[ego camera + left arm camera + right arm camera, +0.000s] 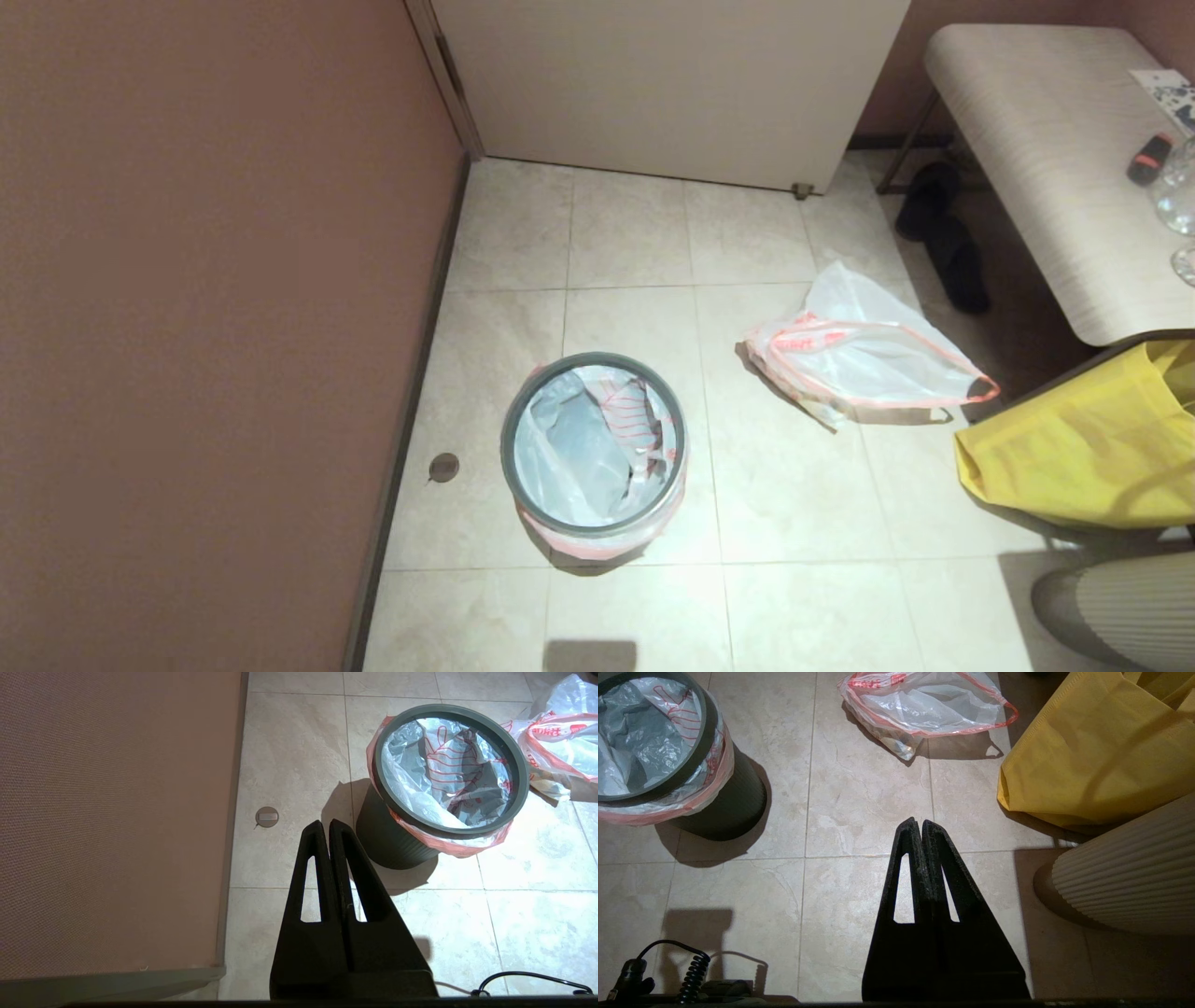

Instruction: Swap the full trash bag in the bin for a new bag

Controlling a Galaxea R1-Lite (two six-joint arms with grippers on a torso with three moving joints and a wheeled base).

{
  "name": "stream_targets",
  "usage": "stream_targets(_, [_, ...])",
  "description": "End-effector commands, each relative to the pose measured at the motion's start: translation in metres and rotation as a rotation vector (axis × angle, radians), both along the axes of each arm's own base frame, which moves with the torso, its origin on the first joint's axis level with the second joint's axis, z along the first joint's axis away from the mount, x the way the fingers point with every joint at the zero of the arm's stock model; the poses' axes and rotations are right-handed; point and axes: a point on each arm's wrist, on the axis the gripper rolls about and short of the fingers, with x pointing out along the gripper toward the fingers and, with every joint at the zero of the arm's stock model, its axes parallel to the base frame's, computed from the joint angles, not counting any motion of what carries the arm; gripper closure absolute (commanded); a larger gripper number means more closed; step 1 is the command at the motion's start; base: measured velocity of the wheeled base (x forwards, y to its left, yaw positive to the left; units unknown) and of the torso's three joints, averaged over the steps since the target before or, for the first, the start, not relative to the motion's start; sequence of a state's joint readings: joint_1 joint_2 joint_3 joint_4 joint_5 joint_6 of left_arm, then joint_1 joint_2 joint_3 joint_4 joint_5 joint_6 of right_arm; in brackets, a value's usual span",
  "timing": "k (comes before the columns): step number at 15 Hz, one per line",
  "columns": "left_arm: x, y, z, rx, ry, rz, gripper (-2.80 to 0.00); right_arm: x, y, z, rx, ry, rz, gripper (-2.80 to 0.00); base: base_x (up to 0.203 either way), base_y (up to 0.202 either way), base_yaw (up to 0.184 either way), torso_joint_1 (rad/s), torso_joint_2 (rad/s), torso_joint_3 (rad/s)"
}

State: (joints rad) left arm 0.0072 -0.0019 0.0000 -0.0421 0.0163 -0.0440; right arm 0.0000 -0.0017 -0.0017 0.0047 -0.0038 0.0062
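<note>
The bin [509,420] stands on the tile floor near the left wall, a grey hoop round its top. A limp white bag with red print, the new bag [579,457] [420,779] [635,742], lines it, and its pink hem hangs out under the hoop. To the bin's right, the full trash bag [868,359] [560,742] [924,709] lies on the floor with its pink hem open; a pale clear shape shows through one end. My left gripper [325,823] is shut and empty, short of the bin's dark wall [387,840]. My right gripper [920,821] is shut and empty over bare tile.
A big yellow bag [1092,439] [1087,751] and a ribbed cream object [1120,607] [1125,877] stand at the right. A bench [1046,140] with dark shoes [943,233] under it is at the far right. The pink wall [187,327] runs along the left. A white door [672,84] is ahead.
</note>
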Motion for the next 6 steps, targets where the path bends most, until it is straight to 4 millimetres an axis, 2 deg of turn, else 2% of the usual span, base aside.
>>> stream_targets(1, [0.0001,0.0000,0.0001,0.000,0.001,0.001,0.00,0.0001,0.0000,0.0000,-0.002,0.002,0.001,0.00,0.000,0.000,0.000,0.000,0.00,0.000])
stream_targets(6, [0.0001,0.0000,0.0001,0.000,0.001,0.001,0.00,0.0001,0.0000,0.0000,0.011,0.002,-0.001,0.00,0.000,0.000,0.000,0.000,0.00,0.000])
